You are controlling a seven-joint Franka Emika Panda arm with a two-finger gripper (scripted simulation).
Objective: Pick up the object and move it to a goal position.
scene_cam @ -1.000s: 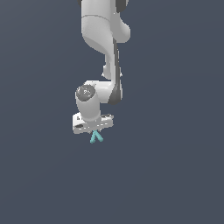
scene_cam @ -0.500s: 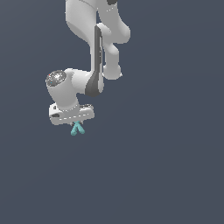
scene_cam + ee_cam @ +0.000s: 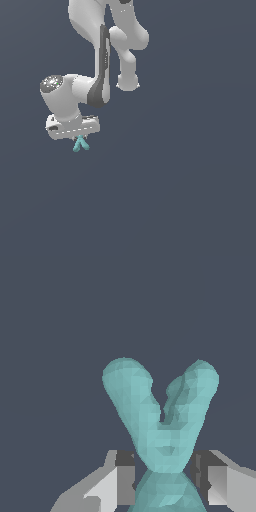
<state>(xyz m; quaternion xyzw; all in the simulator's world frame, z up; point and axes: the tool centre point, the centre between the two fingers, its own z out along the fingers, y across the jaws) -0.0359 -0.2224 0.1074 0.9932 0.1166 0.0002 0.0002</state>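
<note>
The white arm (image 3: 95, 60) reached down toward the exterior view's left, and its gripper (image 3: 79, 137) pointed downward with the tiny teal X-shaped object (image 3: 80, 144) hanging from it, two short teal legs splaying out below the white hand. From the wrist view, the fingers (image 3: 125, 476) were closed on the object (image 3: 160, 416) at its crossing point, one dark pad pressed against each side, while its two rounded bars spread apart beyond the fingertips. Around it there was only the flat, dark grey-blue background (image 3: 190, 190).
</note>
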